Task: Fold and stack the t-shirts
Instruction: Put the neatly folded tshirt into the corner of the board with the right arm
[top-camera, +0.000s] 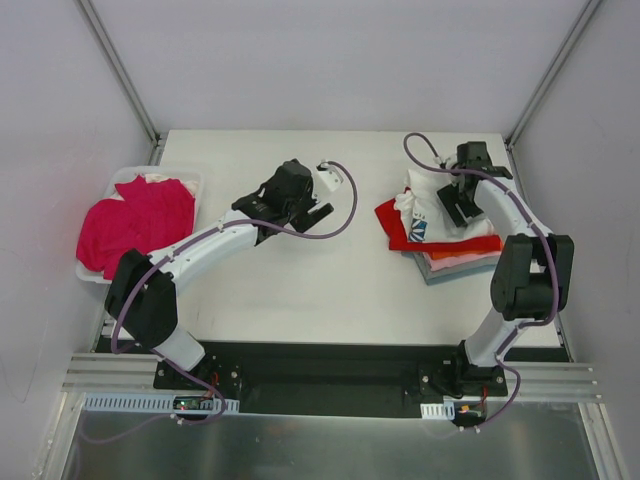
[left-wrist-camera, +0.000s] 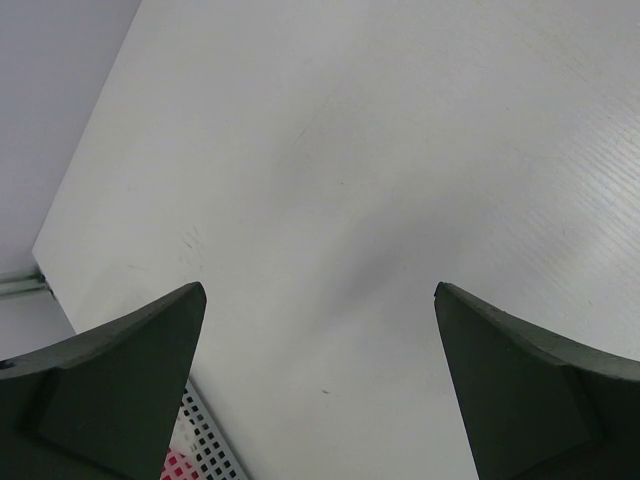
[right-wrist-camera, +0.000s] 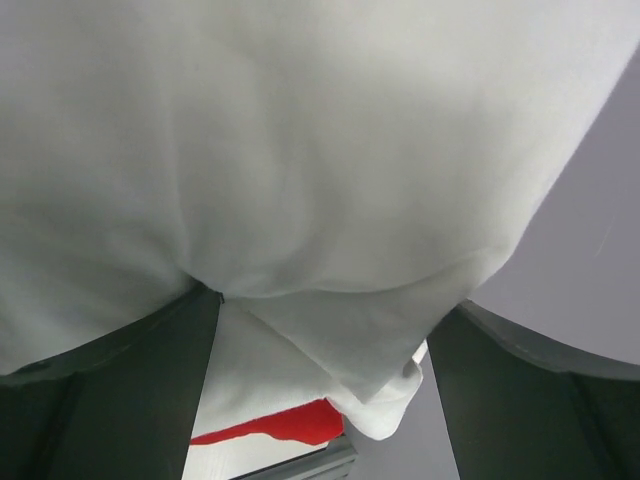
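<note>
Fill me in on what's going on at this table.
Shirt folding, mid-job. The right claw is open and pressed against the white shirt topping the stack on the right side of the table. The cloth bulges between its fingers. The left claw is open and empty above the bare middle of the table. A magenta shirt lies in the basket at the left.

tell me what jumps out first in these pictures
A bright magenta t-shirt heaped in the white basket at the table's left edge catches the eye first. On the right sits a stack of folded t-shirts, topped by a white t-shirt, with the right tool at it. The left tool hangs open over bare table.
</note>
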